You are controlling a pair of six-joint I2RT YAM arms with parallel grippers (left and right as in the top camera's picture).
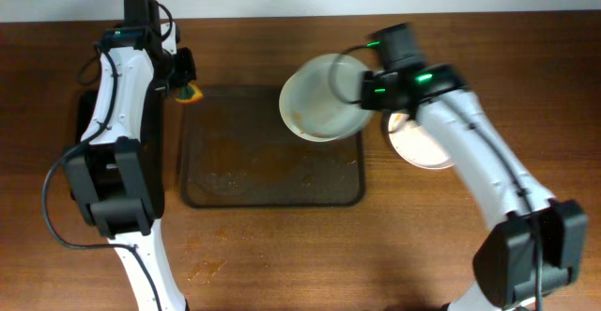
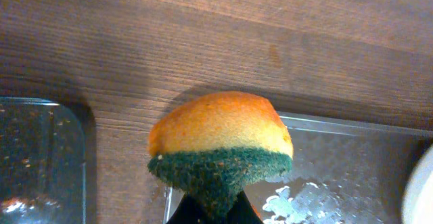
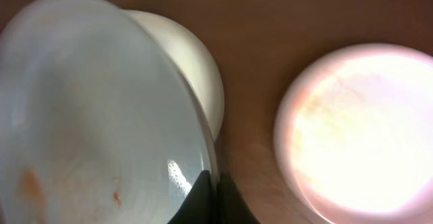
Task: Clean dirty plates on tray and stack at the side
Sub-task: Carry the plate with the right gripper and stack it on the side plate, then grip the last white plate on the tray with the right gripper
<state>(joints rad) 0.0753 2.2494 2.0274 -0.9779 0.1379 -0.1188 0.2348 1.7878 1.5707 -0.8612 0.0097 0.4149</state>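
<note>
Now | right tool [image 3: 215, 198] pinches tilted white plate [image 1: 324, 100], faint orange specks | left tool [image 2: 213, 214] grips sponge [image 2: 220, 139]

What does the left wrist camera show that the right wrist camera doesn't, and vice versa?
Only the left wrist view: the left gripper pinching an orange-and-green sponge near the wet tray's corner. Only the right wrist view: the right gripper holding a tilted dirty plate with orange specks, and a second plate lying on the table. Both: the brown wooden table; a white rim at the left wrist view's right edge is probably a plate too.
</note>
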